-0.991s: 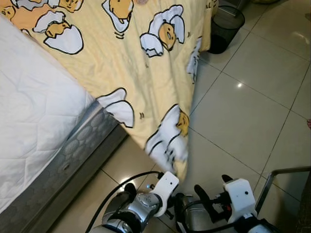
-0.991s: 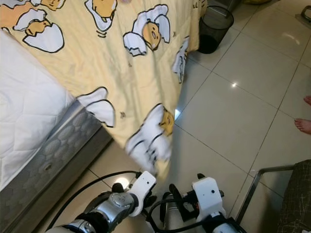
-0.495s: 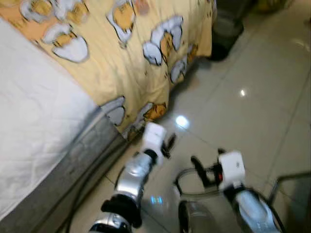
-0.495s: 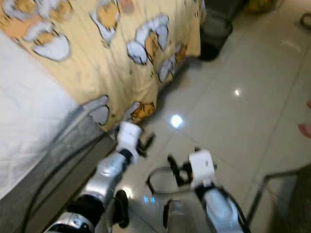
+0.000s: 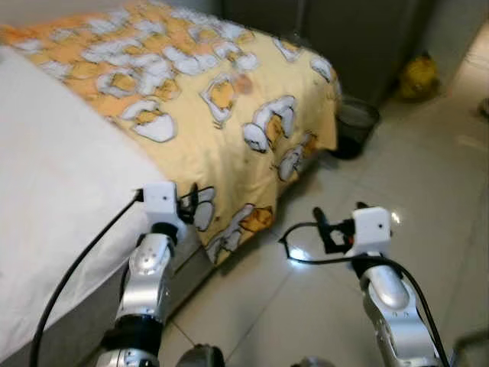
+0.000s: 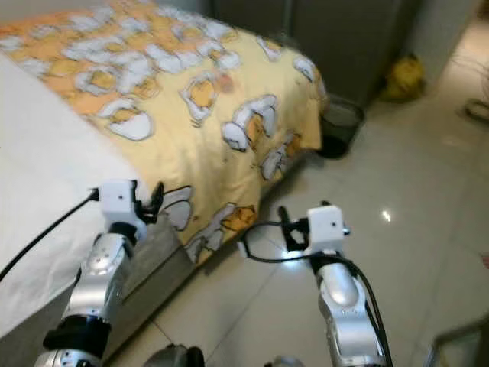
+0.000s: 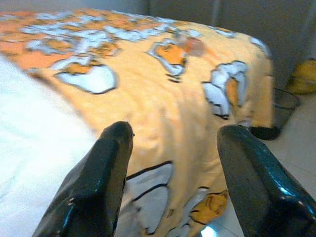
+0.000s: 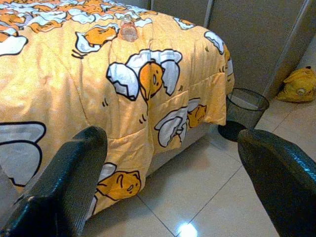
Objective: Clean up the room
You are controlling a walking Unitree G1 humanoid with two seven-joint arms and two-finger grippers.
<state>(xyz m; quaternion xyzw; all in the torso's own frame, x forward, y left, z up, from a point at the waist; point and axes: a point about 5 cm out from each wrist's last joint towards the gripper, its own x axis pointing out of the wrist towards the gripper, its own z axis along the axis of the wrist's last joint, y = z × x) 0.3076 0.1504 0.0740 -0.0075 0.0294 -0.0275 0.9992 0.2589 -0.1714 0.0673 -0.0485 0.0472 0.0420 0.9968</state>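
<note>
Beside the bed — making it neat.
Both claws — left gripper, right gripper — gape empty; next, probably grab the yellow blanket.

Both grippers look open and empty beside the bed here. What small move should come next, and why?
Probably move the left gripper forward to pinch the yellow blanket edge hanging off the mattress. Its open fingers already face that fold, while the right gripper hovers over the floor tiles.

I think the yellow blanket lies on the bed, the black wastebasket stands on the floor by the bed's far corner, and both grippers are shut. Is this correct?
Not quite. Both grippers are open: the left gripper and the right gripper show wide-spread fingers in their wrist views. The blanket and wastebasket are as you say.
</note>
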